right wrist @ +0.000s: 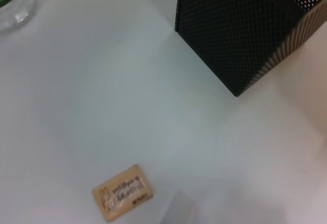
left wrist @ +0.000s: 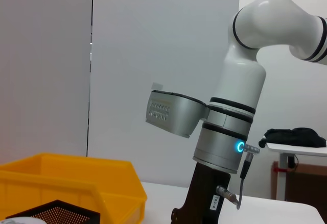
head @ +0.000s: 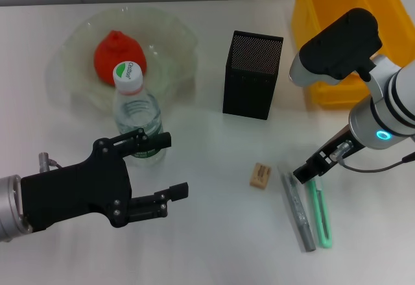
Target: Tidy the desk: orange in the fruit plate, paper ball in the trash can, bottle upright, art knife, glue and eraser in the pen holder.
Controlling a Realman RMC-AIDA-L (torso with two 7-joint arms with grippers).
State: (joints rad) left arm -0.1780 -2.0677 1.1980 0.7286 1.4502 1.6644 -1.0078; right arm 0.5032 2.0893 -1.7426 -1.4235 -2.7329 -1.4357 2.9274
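You have the pen holder (head: pixel 252 74) as your landmark, a black mesh box standing upright on the white desk (head: pixel 207 233). To its left stands the bottle (head: pixel 136 113), upright with its white cap up, and just beyond the bottle the orange (head: pixel 118 52) lies in the clear fruit plate (head: pixel 78 45). Your left gripper (head: pixel 165 169) sits in front of the bottle, on the near-left side of the pen holder, with its jaws spread apart and holding nothing; the upper finger (head: pixel 152 141) is just at the bottle's base, and you cannot tell whether it touches. In front of the pen holder the eraser (head: pixel 260 174) lies flat on the desk, and to the eraser's right a grey stick-shaped item (head: pixel 297 210) and a green one (head: pixel 321 217) lie side by side; which one is the art knife and which the glue you cannot tell. Your right gripper (head: pixel 306 171) hangs down at the far ends of those two, to the near-right of the pen holder, and you cannot tell how its jaws stand. A yellow bin (head: pixel 343 32) stands right of the pen holder.
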